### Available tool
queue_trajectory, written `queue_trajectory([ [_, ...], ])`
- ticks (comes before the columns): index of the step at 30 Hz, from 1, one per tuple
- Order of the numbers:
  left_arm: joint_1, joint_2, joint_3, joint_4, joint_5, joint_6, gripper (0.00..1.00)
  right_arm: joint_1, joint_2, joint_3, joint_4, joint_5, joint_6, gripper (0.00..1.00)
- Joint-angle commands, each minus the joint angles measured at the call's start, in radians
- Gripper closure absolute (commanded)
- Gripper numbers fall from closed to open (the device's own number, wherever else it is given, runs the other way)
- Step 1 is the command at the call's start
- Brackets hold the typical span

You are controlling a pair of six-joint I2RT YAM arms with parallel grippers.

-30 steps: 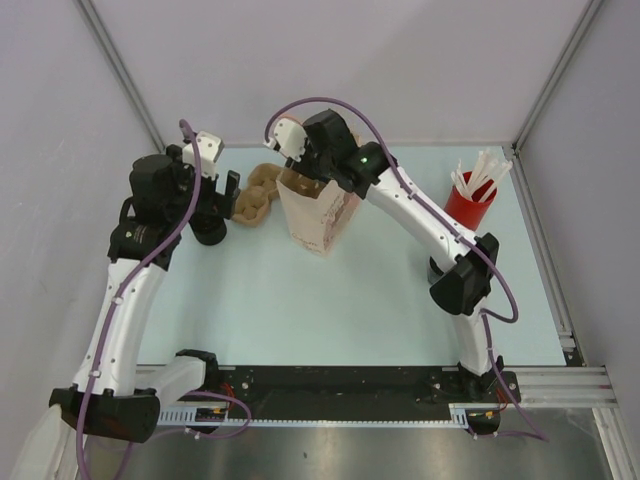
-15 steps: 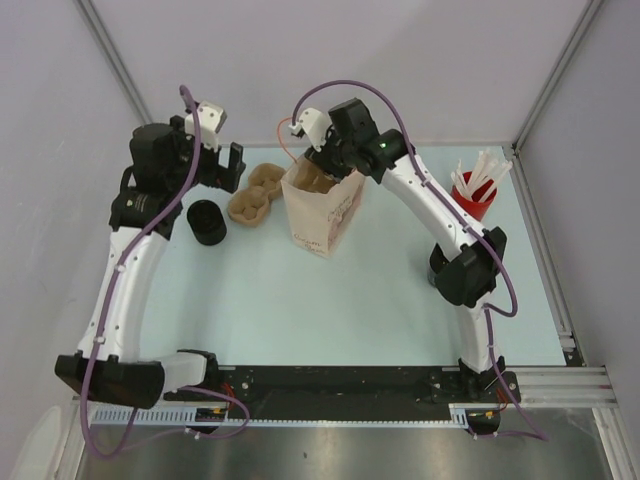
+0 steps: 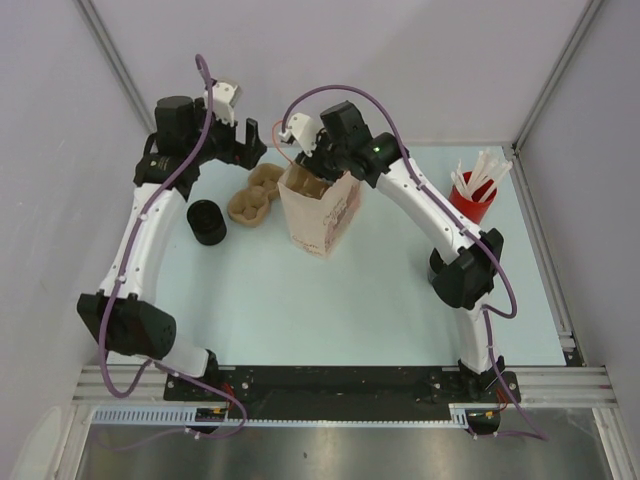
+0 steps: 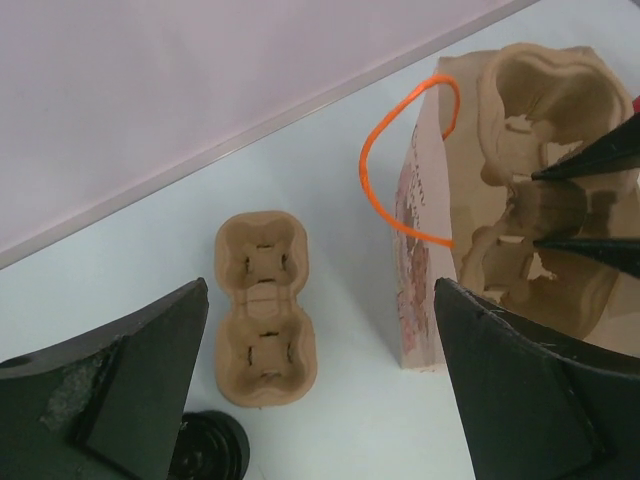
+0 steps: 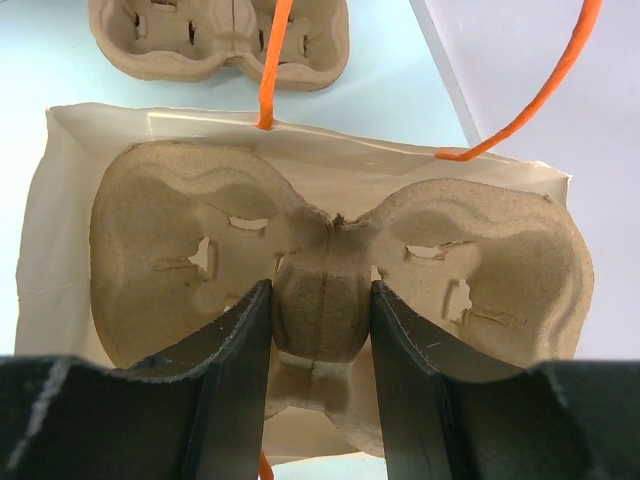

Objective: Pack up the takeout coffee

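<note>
Left gripper (image 3: 245, 152) has lifted off the takeout coffee (image 3: 205, 222) and swung toward the worktop's (image 3: 300, 300) far edge, now above the loose cup carrier (image 3: 255, 195), leaving the cup uncovered near the left edge; right gripper (image 5: 322, 310), clamped on the bagged cup carrier (image 5: 325, 235), stayed about where it was.

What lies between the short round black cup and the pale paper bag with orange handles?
An empty brown moulded-pulp two-cup carrier lies on the table between the cup and the bag, a little farther back; the top view shows it.
</note>
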Motion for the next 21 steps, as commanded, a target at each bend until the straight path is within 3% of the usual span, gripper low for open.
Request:
queue_trajectory([
  [1, 0.007, 0.051, 0.089, 0.078, 0.133, -0.083, 0.01, 0.009, -0.018, 0.053, 0.026, -0.026, -0.010, 0.61],
  [14, 0.006, 0.211, 0.220, 0.099, 0.225, -0.165, 0.01, 0.015, -0.049, 0.050, 0.029, -0.018, -0.001, 0.60],
  [17, 0.006, 0.230, 0.223, 0.114, 0.233, -0.166, 0.06, 0.017, -0.053, 0.050, 0.032, -0.023, 0.004, 0.60],
  [21, 0.006, 0.258, 0.229, 0.118, 0.248, -0.194, 0.19, 0.020, -0.061, 0.048, 0.041, -0.027, 0.013, 0.60],
])
